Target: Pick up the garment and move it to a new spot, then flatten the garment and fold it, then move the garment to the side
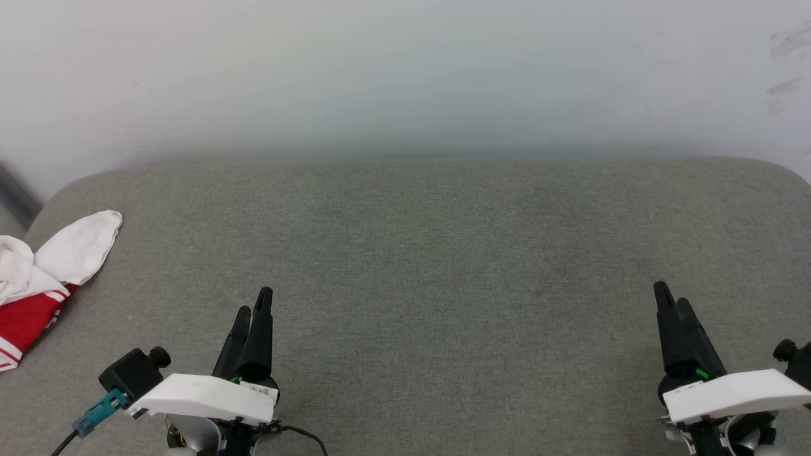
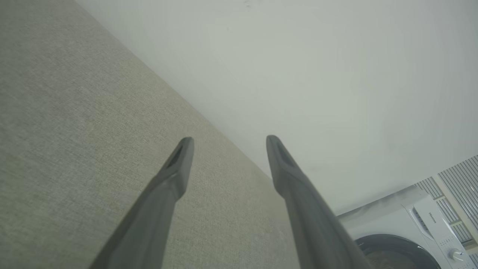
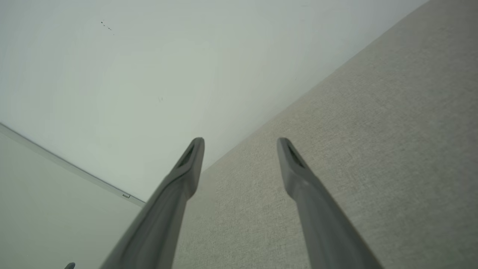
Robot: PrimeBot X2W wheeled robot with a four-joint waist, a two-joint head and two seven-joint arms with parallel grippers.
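Observation:
The garment lies bunched at the far left edge of the grey padded surface, white sleeve parts on top and red cloth with red-and-white striped trim below; part of it is cut off by the picture's edge. My left gripper hovers well above the surface at the front left, well to the right of the garment, open and holding nothing. At the front right my right gripper is also open and bare. Both point toward the back wall.
A pale wall rises directly behind the padded surface. In the left wrist view a white washing machine stands past the surface's end. The surface's rounded corners drop off at left and right.

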